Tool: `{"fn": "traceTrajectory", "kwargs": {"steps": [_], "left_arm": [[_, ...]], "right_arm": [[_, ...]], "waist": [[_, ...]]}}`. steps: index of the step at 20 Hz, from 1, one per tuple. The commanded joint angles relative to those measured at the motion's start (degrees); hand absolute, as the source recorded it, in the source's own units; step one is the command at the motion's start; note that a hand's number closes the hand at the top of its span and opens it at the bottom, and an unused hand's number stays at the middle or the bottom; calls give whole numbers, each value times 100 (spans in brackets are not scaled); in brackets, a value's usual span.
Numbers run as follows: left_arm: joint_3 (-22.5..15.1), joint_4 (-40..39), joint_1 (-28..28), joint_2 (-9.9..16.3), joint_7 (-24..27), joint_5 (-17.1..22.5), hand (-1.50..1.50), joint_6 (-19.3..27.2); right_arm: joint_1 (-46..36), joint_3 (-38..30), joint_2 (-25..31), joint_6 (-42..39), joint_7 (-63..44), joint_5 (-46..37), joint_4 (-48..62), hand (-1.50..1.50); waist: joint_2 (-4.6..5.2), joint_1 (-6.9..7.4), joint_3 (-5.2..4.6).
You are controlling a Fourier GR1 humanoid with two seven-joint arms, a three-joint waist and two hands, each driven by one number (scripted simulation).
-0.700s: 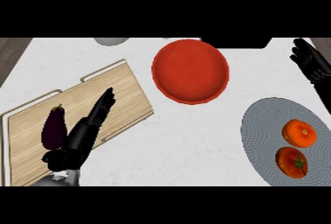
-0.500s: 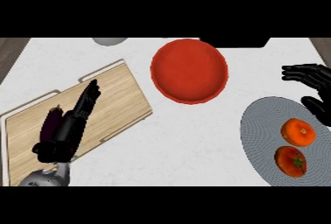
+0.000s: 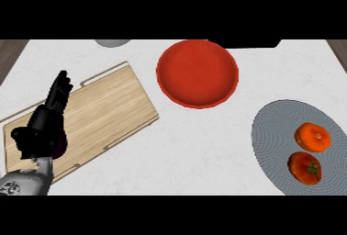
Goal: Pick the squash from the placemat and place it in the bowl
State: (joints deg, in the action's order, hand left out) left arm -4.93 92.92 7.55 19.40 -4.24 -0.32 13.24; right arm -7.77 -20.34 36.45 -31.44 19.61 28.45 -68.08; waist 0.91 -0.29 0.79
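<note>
The left hand (image 3: 46,123) lies open on the wooden board (image 3: 108,105), fingers straight, gripping nothing. The right hand is out of view. A squash (image 3: 312,137) and a tomato sit on the grey placemat (image 3: 271,133), far right, nearer the unseen right arm, below the red bowl (image 3: 197,73)

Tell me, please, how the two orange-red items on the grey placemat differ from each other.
The upper squash is lighter orange, while the lower tomato is a deeper red. The tomato shows a small green stem patch; the squash has none in view. The squash lies nearer the red bowl, the tomato nearer the counter's near edge. Both are round, of like size, and rest apart on the grey placemat.
</note>
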Motion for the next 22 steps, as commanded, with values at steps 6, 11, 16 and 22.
{"fn": "traceTrajectory", "kwargs": {"steps": [6,11,16,22], "left_arm": [[38,-160,321,-5,-238,-173,0,107],[35,-260,525,17,-405,-184,0,19],[181,-320,768,126,-544,-121,0,-103],[148,-408,737,-10,-508,-251,0,-56]], "right_arm": [[192,-81,1410,-1472,2206,-1530,1090,-150],[-87,668,1936,-861,2168,-2601,767,-150],[-386,1497,2183,-549,2358,-3481,849,-150],[-737,2257,2088,-488,2536,-3988,905,-150]], "waist": [[-17,135,-36],[-34,184,-58],[-34,229,-63],[-56,149,-71]]}}
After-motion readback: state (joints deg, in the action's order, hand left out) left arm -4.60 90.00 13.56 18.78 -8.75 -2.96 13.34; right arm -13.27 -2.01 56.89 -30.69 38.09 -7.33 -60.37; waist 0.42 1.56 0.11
